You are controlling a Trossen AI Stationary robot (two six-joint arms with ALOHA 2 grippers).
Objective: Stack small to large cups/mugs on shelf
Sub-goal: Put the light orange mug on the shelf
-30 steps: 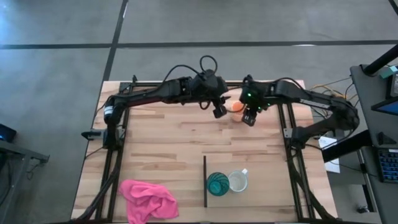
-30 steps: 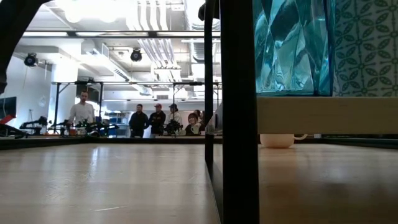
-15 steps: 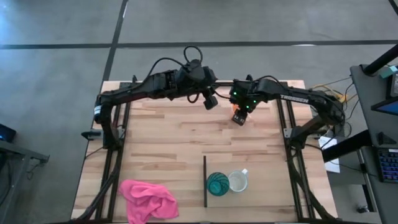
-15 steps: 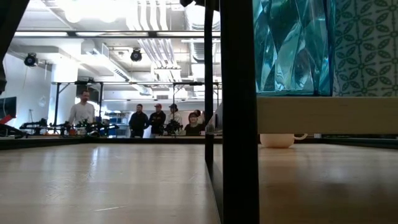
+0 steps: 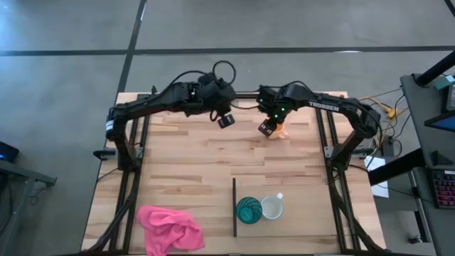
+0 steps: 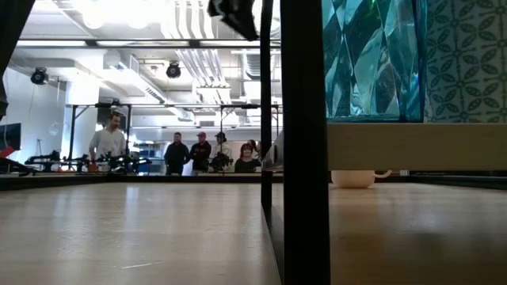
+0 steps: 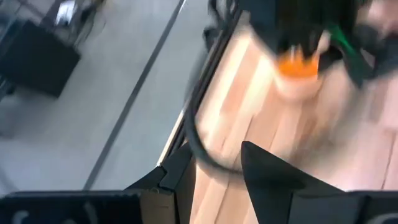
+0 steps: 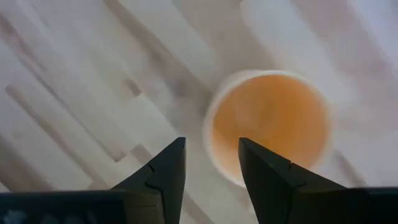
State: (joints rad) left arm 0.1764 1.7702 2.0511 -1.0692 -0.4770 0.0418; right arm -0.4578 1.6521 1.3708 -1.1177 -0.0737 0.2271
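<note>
The orange mug (image 5: 281, 129) stands on its base near the table's far edge, and its orange inside shows in the right wrist view (image 8: 267, 127). My right gripper (image 5: 266, 128) hovers open just left of and above it, fingers (image 8: 171, 165) pointing down. My left gripper (image 5: 226, 119) is open farther left, and its wrist view looks back at the mug (image 7: 297, 65). The teal tumbler (image 5: 248, 210) and the white mug (image 5: 272, 208) stand side by side on the shelf (image 6: 412, 146), beside its dark upright strip (image 5: 234, 206).
A crumpled pink cloth (image 5: 169, 227) lies at the table's near left corner. Bare wooden tabletop (image 5: 185, 163) spreads between the arms and the shelf. Dark frame rails (image 5: 128, 185) run along both sides. Several people stand in the room (image 6: 198, 154) beyond the far edge.
My left gripper has drawn away from the orange mug toward the table's left. My right gripper has moved left from the mug's right side to above its left rim. The mug, the tumbler and the white mug have stayed put.
</note>
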